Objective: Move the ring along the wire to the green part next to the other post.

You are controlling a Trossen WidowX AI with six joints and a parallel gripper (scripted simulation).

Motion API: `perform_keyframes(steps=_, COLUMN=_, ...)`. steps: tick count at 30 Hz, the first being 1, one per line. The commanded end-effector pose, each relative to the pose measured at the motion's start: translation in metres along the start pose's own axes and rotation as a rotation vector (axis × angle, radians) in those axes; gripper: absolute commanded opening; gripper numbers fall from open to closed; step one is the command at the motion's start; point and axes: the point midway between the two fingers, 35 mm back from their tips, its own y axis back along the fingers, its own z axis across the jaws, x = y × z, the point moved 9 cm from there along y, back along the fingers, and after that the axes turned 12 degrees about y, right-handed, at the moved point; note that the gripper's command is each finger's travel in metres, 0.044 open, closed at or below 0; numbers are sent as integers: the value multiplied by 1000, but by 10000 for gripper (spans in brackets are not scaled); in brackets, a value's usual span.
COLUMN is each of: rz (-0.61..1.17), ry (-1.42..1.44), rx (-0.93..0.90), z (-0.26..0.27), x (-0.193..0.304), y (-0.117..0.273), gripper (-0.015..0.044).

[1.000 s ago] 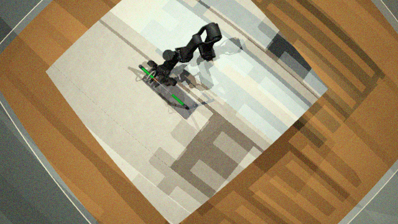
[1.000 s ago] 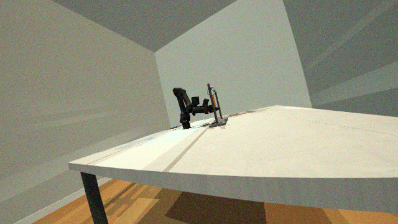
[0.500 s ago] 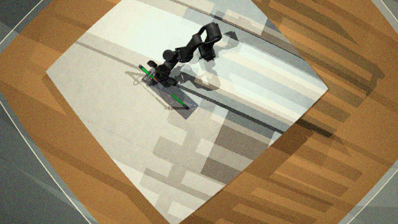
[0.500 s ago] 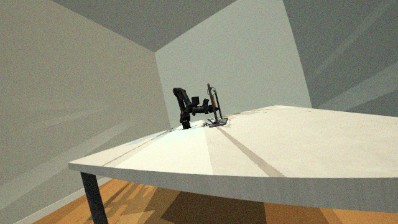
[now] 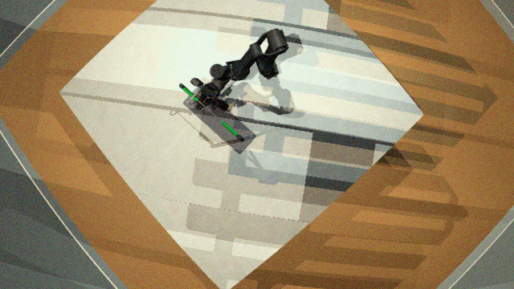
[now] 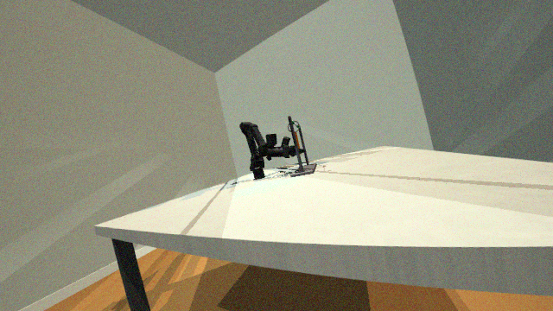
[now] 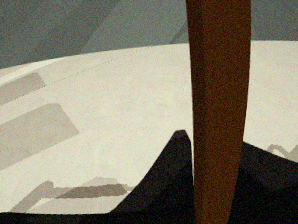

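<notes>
The orange handle (image 6: 296, 140) (image 7: 220, 80) stands upright. My gripper (image 6: 301, 150) (image 7: 192, 139) is shut on it near its lower part, with one dark finger on each side in the wrist view. The thin ring (image 6: 294, 126) is above the handle, at wire height by the first post; whether it touches the wire is too small to tell. In the top view the near green part (image 5: 189, 91) runs from the upper-left post (image 5: 181, 86), and the arm partly hides its inner end. The other green part (image 5: 232, 130) ends at the lower-right post (image 5: 241, 139). The thin grey wire between them is faint.
Both posts stand on a dark base plate (image 5: 240, 148) (image 6: 309, 169) on the pale table (image 5: 161, 168) (image 6: 367, 207). The black arm (image 5: 241, 68) (image 6: 255, 142) reaches in from one side of the wire. Shadows of arm and posts fall across the table.
</notes>
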Motion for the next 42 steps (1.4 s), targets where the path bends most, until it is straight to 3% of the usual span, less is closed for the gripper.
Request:
perform_keyframes(steps=1, rz=-9, ry=9, rx=5, z=-3, x=-8, y=0, gripper=-150)
perform_keyframes(steps=42, rz=-7, ry=9, rx=7, z=0, x=-21, y=3, gripper=-150)
